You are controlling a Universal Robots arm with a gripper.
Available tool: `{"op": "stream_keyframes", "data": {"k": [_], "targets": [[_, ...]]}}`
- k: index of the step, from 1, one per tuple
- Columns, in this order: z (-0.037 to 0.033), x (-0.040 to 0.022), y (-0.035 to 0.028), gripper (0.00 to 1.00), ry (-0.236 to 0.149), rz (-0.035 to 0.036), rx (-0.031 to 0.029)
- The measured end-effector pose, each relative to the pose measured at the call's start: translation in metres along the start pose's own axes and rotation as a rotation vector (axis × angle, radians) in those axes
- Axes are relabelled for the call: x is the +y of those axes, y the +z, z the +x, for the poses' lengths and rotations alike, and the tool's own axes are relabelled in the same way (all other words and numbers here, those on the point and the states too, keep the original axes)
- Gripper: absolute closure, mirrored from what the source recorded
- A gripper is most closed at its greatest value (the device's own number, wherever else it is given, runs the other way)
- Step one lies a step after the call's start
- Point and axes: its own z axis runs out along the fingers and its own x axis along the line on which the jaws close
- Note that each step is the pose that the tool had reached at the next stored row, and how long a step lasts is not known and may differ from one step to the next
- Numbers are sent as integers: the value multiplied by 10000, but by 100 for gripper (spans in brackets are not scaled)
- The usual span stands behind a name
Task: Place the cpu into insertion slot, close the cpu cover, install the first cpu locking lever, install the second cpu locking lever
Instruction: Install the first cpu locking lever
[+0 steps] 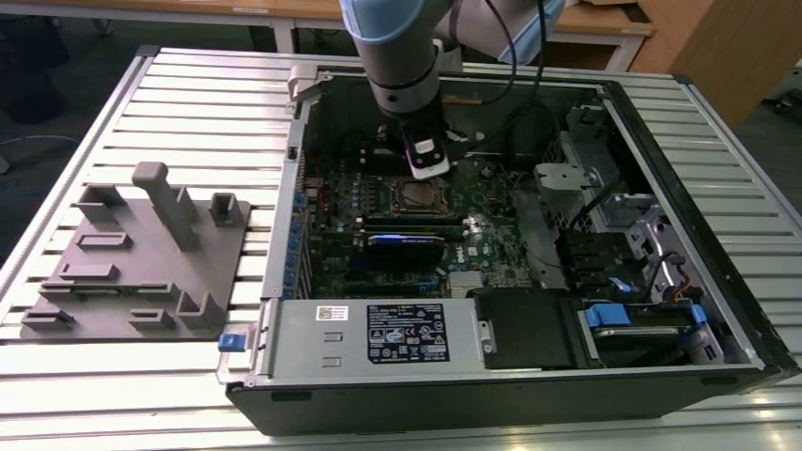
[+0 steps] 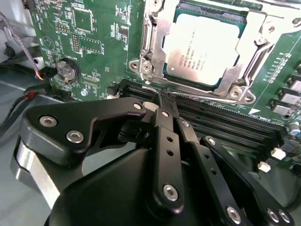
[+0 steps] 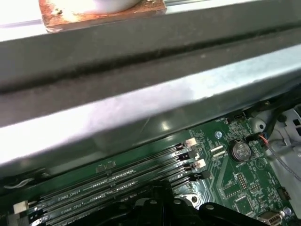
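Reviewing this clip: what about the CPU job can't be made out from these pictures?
- Claw tips: in the second wrist view they meet at a thin lever; grip unclear.
- Cpu cover: its far corner is cut by the edge of the second wrist view.
- Insertion slot: in the exterior view the arm hides part; latches too small.

Cpu (image 2: 202,47): flat square, dull silver-grey face with fine print, seated level in the slot (image 2: 244,21), whose dark edge shows past the chip's far side. Cover (image 2: 256,44): silvery metal frame, closed flat over the chip's margins (face showing through its square window). A thin wire lever (image 2: 207,97) lies along the cover's near edge. In the exterior view the socket (image 1: 419,196) sits mid-motherboard.
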Motion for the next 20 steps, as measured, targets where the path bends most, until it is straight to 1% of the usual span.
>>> {"op": "stream_keyframes", "data": {"k": [4,7,12,13,17,20], "targets": [[2,5,1,89,12,2,-5],[3,5,2,89,8,2,-21],[2,1,4,89,-2,25,-39],[2,1,5,89,-6,32,-49],[0,-5,4,89,-32,104,-84],[0,-8,9,89,-43,124,-104]]}}
